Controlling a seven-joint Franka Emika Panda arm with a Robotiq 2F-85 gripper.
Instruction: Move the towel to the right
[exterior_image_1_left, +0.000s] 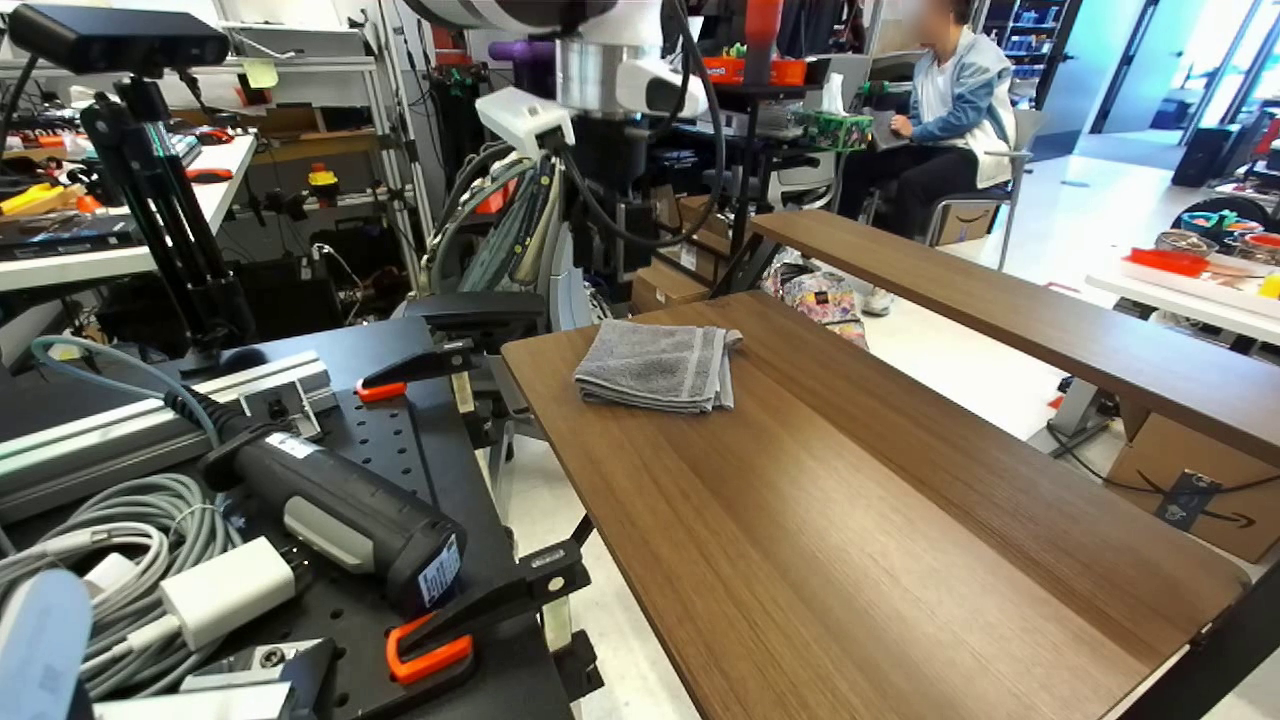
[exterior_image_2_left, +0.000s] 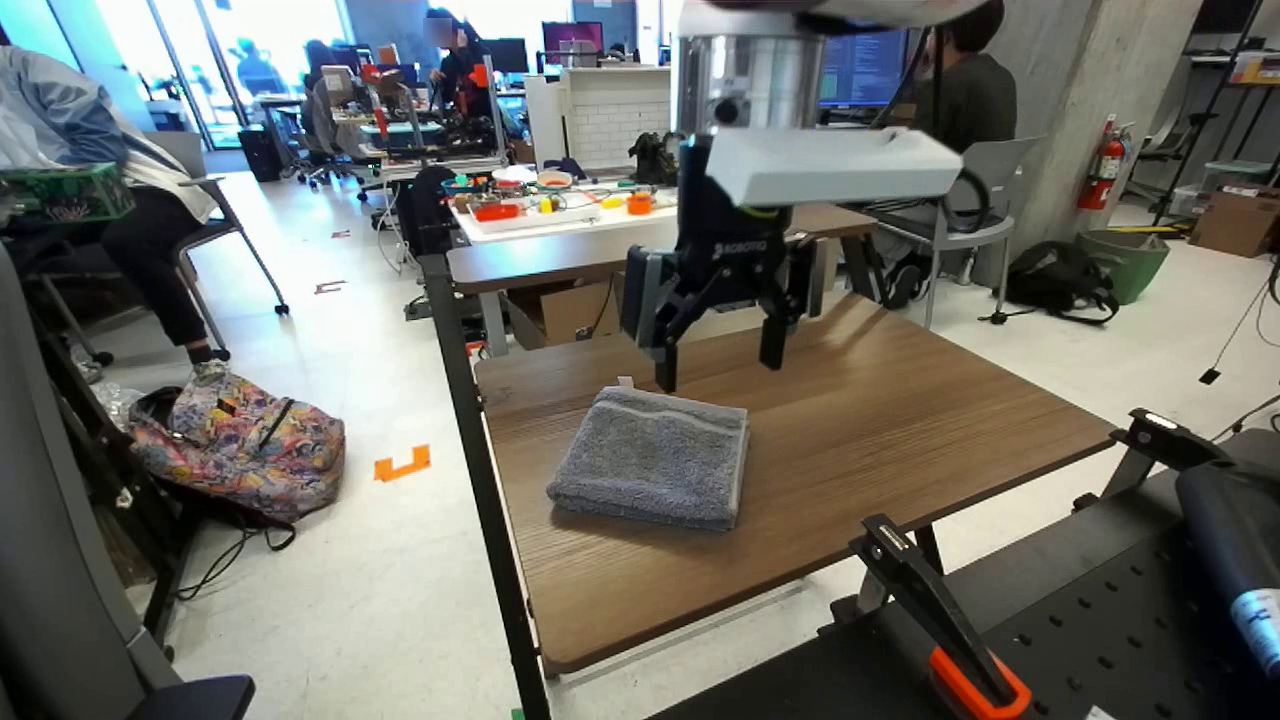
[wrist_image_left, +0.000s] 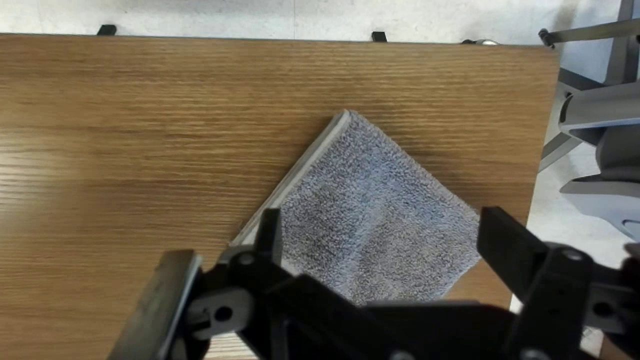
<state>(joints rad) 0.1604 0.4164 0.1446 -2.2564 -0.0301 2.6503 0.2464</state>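
The black two-fingered end effector hangs above the brown wood-grain worktop, its fingers spread wide apart with only air between them. In an exterior view a clear gap shows between it and the folded, roughly square grey cloth towel. In the wrist view the fingers appear at the left and right sides of the towel, whose near part is partly hidden behind the end effector.

The towel lies flat on the worktop, its layers showing along the edge. In an exterior view the towel is toward the left end of the worktop, where a long black bar runs along the edge and a colourful patterned fabric backpack rests on the floor farther left.

In an exterior view a black perforated bench stands left of the worktop, separated by a strip of floor. It carries black clamps with orange handles, a thick black-and-grey cylindrical tool, a white plastic power adapter and coiled grey cable. On the right, a long narrow brown wooden tabletop runs beside the worktop, with a gap between. Just past the worktop's right end in the wrist view is a grey office chair.
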